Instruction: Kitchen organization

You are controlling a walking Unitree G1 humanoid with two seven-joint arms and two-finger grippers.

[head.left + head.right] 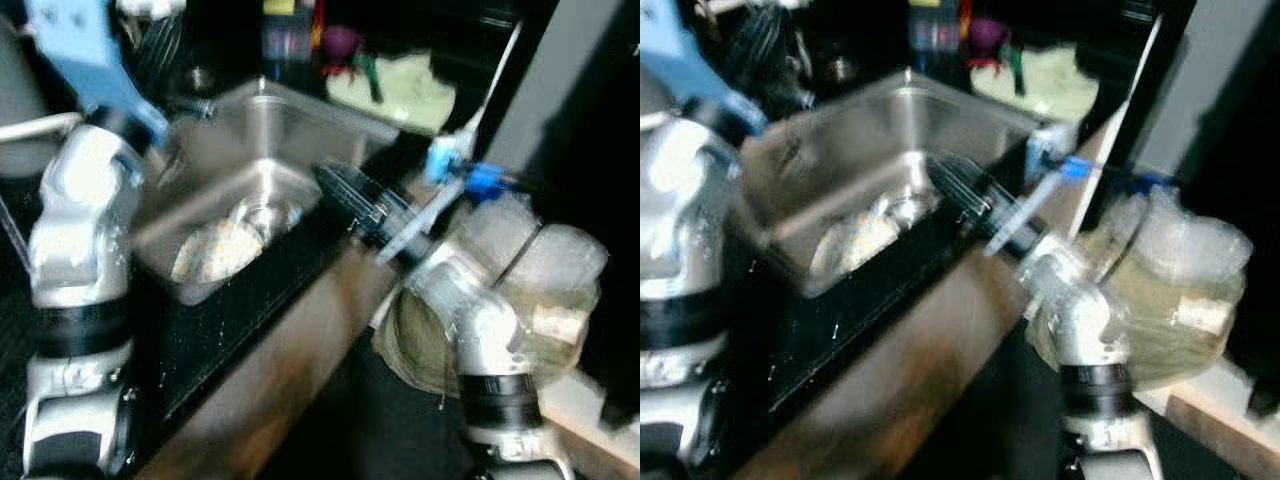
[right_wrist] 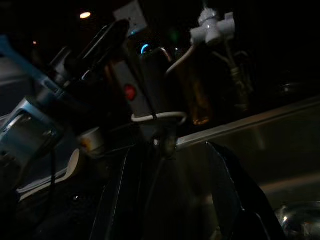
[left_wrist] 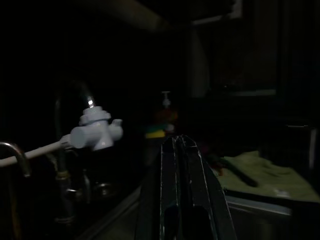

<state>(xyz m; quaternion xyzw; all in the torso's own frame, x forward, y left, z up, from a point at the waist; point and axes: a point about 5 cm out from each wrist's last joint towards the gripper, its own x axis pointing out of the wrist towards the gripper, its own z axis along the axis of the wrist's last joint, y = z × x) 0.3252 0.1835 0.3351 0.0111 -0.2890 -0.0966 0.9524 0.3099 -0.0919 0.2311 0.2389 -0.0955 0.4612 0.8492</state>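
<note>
Head camera, both eyes, frames blurred. A stainless sink (image 1: 270,140) sat in a dark counter (image 1: 230,330) and served as the landmark. Inside the sink, near its drain (image 1: 268,213), lay a pale speckled item (image 1: 215,250), possibly a plate or a sponge; the blur prevented a firm call. Behind the sink, on the counter, a light green cloth (image 1: 400,90) lay with a dark utensil on it, and a coloured bottle (image 1: 287,35) stood beside the cloth. The right gripper (image 1: 345,190) reached over the sink's near right rim, its black fingers pointing into the basin. A crumpled clear plastic bag (image 1: 545,270) sat on a large bag off the counter, to the right of the sink, behind the right arm. The left arm was raised at the sink's left side.

Left wrist view, very dark. The left gripper (image 3: 179,145) was seen with its two black fingers (image 3: 170,190) pressed together, no gap at the tips and nothing between them. Beyond them, above the sink's back edge, a white faucet head (image 3: 96,131) stood on a dark curved spout. The green cloth (image 3: 260,175) lay at the sink's far side.

Right wrist view, also dark. The right gripper's fingers (image 2: 227,190) were spread apart, holding nothing, above the sink wall (image 2: 280,150). The white faucet head (image 2: 216,26) was visible past the sink rim, and the left arm (image 2: 30,135) appeared alongside the sink.
</note>
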